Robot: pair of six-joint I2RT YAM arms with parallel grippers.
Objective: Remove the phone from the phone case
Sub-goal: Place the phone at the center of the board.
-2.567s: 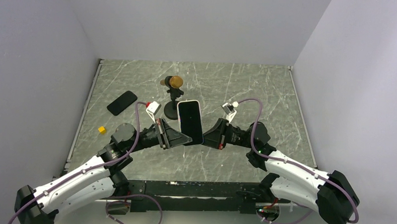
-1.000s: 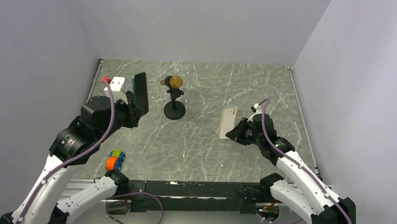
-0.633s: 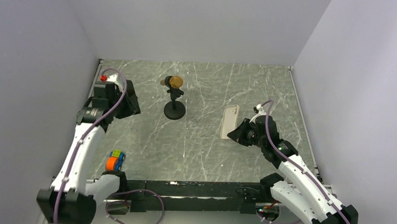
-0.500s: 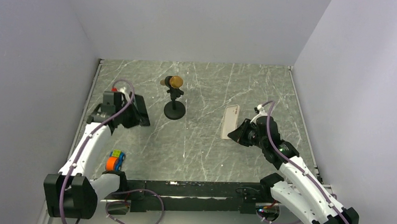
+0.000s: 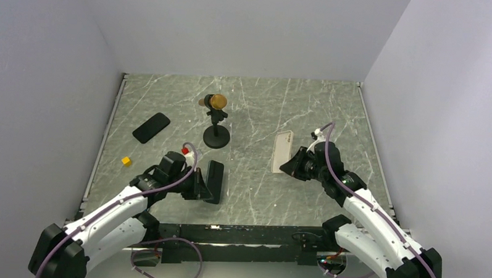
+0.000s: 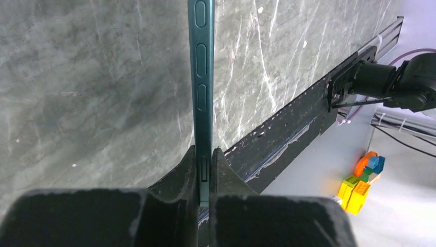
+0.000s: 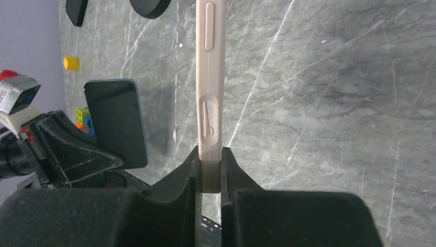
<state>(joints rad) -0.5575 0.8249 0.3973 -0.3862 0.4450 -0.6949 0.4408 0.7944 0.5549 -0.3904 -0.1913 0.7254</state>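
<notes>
Left tool (image 6: 204,163) pinches the phone (image 6: 201,77) edge-on; right tool (image 7: 210,162) pinches the phone case (image 7: 211,67).

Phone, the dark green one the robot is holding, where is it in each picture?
Top view: phone low, left of middle, pinched by the left gripper.
Left wrist: phone edge-on, running up the middle.
Right wrist: phone at the left, dark face showing.
Shared landmark: the grey marble table.

Nothing legible is showing in any view: the phone (image 6: 200,77), the phone case (image 7: 211,77) and the marbled surface (image 5: 331,111) are presenting no readable lettering, brand, number or sign.
</notes>
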